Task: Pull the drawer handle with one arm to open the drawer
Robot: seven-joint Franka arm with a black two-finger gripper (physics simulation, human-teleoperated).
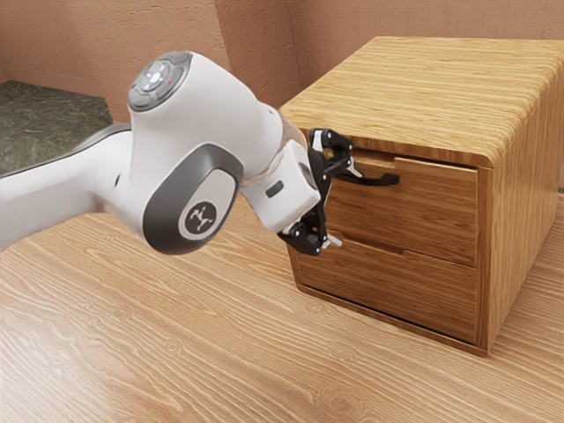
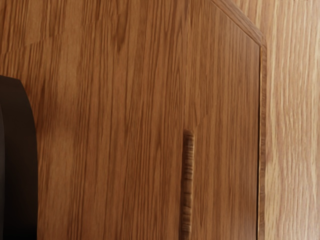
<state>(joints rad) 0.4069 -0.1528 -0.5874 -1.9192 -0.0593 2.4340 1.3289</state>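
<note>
Evidently poised to pull, the gripper, jaws wide, meets the black handle of the top drawer.

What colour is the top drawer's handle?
The handle is black; the exterior view shows it best.

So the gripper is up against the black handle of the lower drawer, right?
Not quite. In the exterior view, the gripper is at the black handle of the upper drawer, not the lower one. The rest holds.
</note>
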